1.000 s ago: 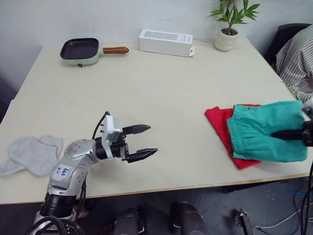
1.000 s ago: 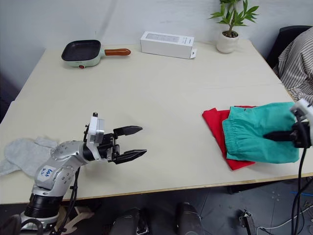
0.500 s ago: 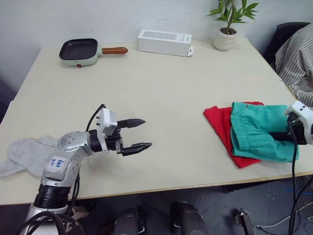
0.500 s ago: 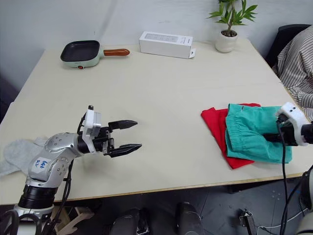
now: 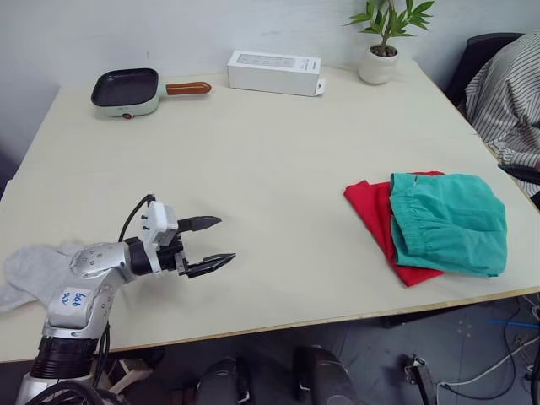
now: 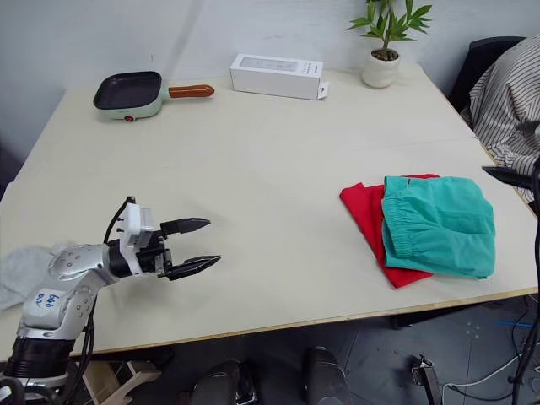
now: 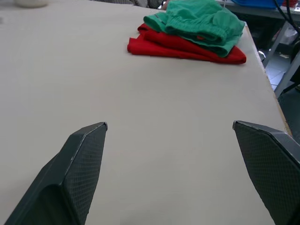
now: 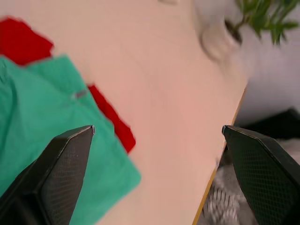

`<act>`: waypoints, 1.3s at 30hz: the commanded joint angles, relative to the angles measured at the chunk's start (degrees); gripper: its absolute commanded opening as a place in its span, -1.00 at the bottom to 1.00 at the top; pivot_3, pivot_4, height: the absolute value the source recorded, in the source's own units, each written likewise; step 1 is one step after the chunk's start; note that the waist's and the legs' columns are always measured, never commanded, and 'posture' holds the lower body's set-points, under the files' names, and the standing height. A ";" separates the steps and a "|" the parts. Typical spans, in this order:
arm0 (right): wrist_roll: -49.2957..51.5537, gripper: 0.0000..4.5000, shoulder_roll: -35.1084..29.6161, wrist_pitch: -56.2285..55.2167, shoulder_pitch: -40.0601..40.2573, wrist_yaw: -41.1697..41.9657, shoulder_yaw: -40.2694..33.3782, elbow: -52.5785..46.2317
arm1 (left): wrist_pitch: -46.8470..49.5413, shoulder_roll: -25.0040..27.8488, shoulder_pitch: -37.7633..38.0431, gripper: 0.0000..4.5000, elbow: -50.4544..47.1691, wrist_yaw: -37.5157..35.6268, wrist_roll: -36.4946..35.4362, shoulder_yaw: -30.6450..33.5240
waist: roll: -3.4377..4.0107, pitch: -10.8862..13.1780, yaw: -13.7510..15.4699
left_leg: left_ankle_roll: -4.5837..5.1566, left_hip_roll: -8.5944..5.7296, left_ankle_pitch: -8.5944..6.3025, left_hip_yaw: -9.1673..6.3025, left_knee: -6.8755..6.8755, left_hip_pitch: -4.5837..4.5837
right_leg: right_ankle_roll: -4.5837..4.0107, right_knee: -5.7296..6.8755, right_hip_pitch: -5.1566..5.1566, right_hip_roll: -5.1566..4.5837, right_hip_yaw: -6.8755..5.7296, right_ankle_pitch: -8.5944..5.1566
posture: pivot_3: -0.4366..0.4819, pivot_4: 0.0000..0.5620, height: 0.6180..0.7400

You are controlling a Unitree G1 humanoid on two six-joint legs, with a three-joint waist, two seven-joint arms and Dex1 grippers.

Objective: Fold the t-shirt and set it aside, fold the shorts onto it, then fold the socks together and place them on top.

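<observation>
Left eye view: the t-shirt (image 5: 371, 211) lies folded at the right of the frame on the table (image 5: 270, 143), a flat red layer. The shorts (image 5: 445, 221) lie folded on top of it, teal, with the gathered waistband toward the frame's centre; red fabric shows along their left and lower edges. The socks (image 5: 34, 270) lie at the lower left edge, a light grey patch partly behind the left arm. The left gripper (image 5: 205, 245) is at lower left, the arm held low and level over the table, its two black fingers spread wide and pointing right, holding nothing. A pan (image 5: 126, 87), a white box (image 5: 272, 72) and a potted plant (image 5: 381, 46) stand along the top edge.

Right eye view: the same layout. A dark finger tip of the right gripper (image 6: 509, 175) shows at the right edge, beyond the table corner and apart from the shorts.

Left wrist view: the two fingers (image 7: 75, 173) rise far apart over bare table. The red and teal stack sits in the upper centre, well apart from them.

Right wrist view: the right gripper's fingers (image 8: 56, 168) stand wide apart, empty. The shorts fill the left of the frame, with the t-shirt's red edge beside them and at upper left. The plant is blurred at upper right.
</observation>
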 commanded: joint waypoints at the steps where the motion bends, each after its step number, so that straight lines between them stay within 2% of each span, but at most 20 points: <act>1: 9.59 0.98 6.00 7.33 10.10 2.07 -2.97 -18.86 | -1.67 1.36 2.23 1.00 -1.45 0.00 -0.40 3.76 | -0.12 -0.06 0.20 | -0.02 0.06 0.00 -0.03 0.02 0.00 | -0.01 0.00 0.01 0.01 -0.01 0.00 | -0.05 -0.47 1.00; 5: 15.43 0.98 15.27 16.76 26.63 -4.41 -2.49 -44.89 | -5.21 0.65 5.67 1.00 -1.05 1.01 0.37 6.63 | -0.11 -0.06 0.93 | -0.07 0.07 -0.01 -0.10 0.02 -0.03 | -0.04 0.16 -0.02 -0.02 -0.01 -0.01 | -0.05 -0.47 1.00; 9: 15.01 0.98 25.30 20.15 35.86 -12.72 1.37 -58.74 | -9.34 -0.13 9.25 1.00 0.34 1.75 0.71 10.10 | -0.09 -0.05 1.80 | -0.06 0.03 -0.02 -0.08 0.10 -0.05 | -0.07 0.25 -0.07 -0.04 -0.01 -0.03 | -0.05 -0.47 1.00; 15: 9.32 0.98 31.81 16.88 45.72 -16.85 8.42 -64.17 | -10.80 0.77 18.48 1.00 0.28 0.77 0.22 15.53 | -0.24 -0.14 1.79 | -0.15 0.01 -0.24 -0.10 0.05 -0.01 | -0.12 0.22 -0.04 -0.10 -0.02 -0.05 | -0.05 -0.47 1.00; 20: 9.27 0.98 35.57 15.70 47.63 -18.20 10.60 -64.31 | -11.91 0.84 24.04 1.00 -1.58 1.80 0.14 20.44 | -0.21 -0.10 1.06 | -0.10 0.01 -0.22 -0.28 0.00 -0.02 | -0.27 0.16 0.15 -0.13 -0.25 -0.14 | -0.05 -0.47 1.00; 21: 9.46 0.98 35.80 15.50 47.42 -17.73 10.84 -63.61 | -12.07 0.43 24.06 1.00 -2.02 2.70 0.26 20.75 | -0.11 -0.05 0.42 | 0.13 -0.46 0.00 -1.29 -0.26 -0.05 | -0.25 -0.06 0.57 -0.44 -0.91 -0.14 | -0.05 -0.47 1.00; 22: 9.78 0.98 35.86 15.37 46.75 -17.24 10.75 -62.53 | -12.21 -0.02 23.76 1.00 -2.58 3.68 0.66 20.51 | -0.09 -0.03 0.21 | 0.51 -1.08 0.27 -2.66 -0.60 0.01 | -0.18 -0.27 1.39 -1.13 -2.33 -0.13 | -0.05 -0.47 1.00; 23: 9.63 0.98 35.91 14.66 45.85 -16.97 10.70 -61.53 | -12.47 -0.46 23.41 1.00 -2.92 4.47 0.98 20.22 | -0.01 0.01 0.22 | 0.63 -1.51 0.59 -3.55 -0.93 0.07 | -0.06 -0.54 2.00 -1.50 -3.22 -0.17 | -0.05 -0.47 1.00; 25: 8.88 0.98 35.81 12.79 44.27 -16.78 10.45 -59.66 | -13.13 -1.65 23.24 1.00 -3.57 6.57 1.54 19.98 | 0.29 0.19 0.35 | 0.85 -2.57 1.18 -5.53 -1.22 -0.06 | 0.35 -0.60 3.03 -1.92 -4.94 -0.31 | -0.05 -0.47 1.00; 26: 8.62 0.98 35.76 12.05 43.72 -16.85 10.25 -58.81 | -13.44 -2.37 23.77 1.00 -3.78 7.58 1.56 20.60 | 0.35 0.24 0.50 | 0.91 -2.91 1.25 -6.09 -1.20 -0.06 | 0.63 -0.61 3.31 -2.10 -5.17 -0.47 | -0.05 -0.47 1.00; 28: 8.56 0.98 35.65 10.82 43.10 -16.83 9.85 -57.12 | -13.80 -3.32 24.64 1.00 -4.20 9.02 1.73 21.16 | 0.43 0.31 1.69 | 1.04 -3.42 1.40 -6.88 -1.12 -0.09 | 1.18 -0.59 3.71 -2.49 -5.17 -0.80 | -0.05 -0.47 1.00; 31: 8.80 0.98 36.22 8.99 41.86 -16.92 9.67 -55.80 | -13.33 -3.79 27.70 1.00 -5.03 10.21 -0.04 24.84 | 0.35 0.37 2.79 | 1.05 -3.48 1.37 -6.85 -1.02 -0.07 | 1.23 -0.70 3.76 -2.71 -4.33 -0.86 | -0.05 -0.47 1.00; 35: 10.21 0.98 36.00 8.22 42.20 -17.17 8.15 -56.04 | -14.79 -4.73 32.16 1.00 -5.83 11.14 0.43 28.43 | 0.36 0.38 3.35 | 0.82 -3.44 1.14 -6.61 -1.05 -0.06 | 1.23 -0.78 3.63 -2.73 -4.12 -0.86 | -0.05 -0.47 1.00; 39: 15.86 0.98 33.62 10.04 45.18 -13.44 5.57 -59.72 | -17.37 -10.56 41.80 1.00 -6.53 14.89 -0.53 38.61 | 0.31 0.40 3.24 | 0.85 -3.39 1.01 -6.44 -1.07 -0.11 | 1.24 -0.82 3.53 -2.74 -3.99 -0.86 | -0.05 -0.47 1.00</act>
